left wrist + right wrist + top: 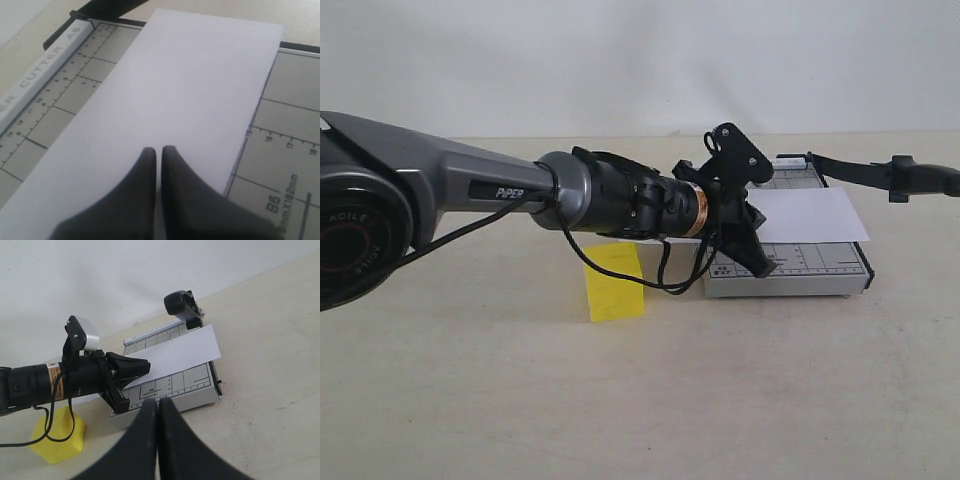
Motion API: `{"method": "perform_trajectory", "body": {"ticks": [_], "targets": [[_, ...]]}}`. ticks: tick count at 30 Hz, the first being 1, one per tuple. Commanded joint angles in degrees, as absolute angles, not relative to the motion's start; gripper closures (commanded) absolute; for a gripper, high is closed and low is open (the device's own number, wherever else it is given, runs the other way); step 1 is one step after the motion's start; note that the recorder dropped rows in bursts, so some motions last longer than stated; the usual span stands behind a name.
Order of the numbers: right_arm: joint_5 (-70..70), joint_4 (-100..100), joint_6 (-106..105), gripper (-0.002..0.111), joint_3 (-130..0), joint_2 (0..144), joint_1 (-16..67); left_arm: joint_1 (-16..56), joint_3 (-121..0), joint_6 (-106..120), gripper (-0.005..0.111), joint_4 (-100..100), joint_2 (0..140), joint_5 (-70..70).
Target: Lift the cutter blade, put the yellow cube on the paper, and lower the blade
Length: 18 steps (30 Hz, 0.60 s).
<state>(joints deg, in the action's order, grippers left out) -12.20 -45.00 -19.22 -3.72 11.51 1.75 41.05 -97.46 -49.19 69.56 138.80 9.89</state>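
Both the left gripper and the right gripper are pinched closed, empty. The left is over the paper on the cutter base; the yellow cube sits near that base, clear of both.

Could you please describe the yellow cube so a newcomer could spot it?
Find the grey gridded cutter base on the beige table. Just left of it in the exterior view, below the left arm, sits the yellow cube. Nothing else there is bright yellow.

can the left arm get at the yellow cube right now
Probably yes: the yellow cube sits uncovered beside the cutter, but the left gripper, shut above the paper, must back off and open.
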Motion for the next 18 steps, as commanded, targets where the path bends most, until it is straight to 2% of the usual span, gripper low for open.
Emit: {"method": "perform_trajectory", "body": {"ticks": [1,11,18], "targets": [[-12.2,-44.7,-19.4,0.108,-3.5,11.3,1.8,41.3,-97.3,-49.1,0.102,67.8,139.3,9.5],[-12.2,-44.7,-19.4,0.108,-3.5,11.3,1.8,44.9,-104.7,-49.1,0.102,66.9,144.2,7.3],[-12.2,-44.7,-19.4,0.108,-3.5,11.3,1.8,45.1,-104.8,-49.1,0.102,66.6,144.3,4.4]]}}
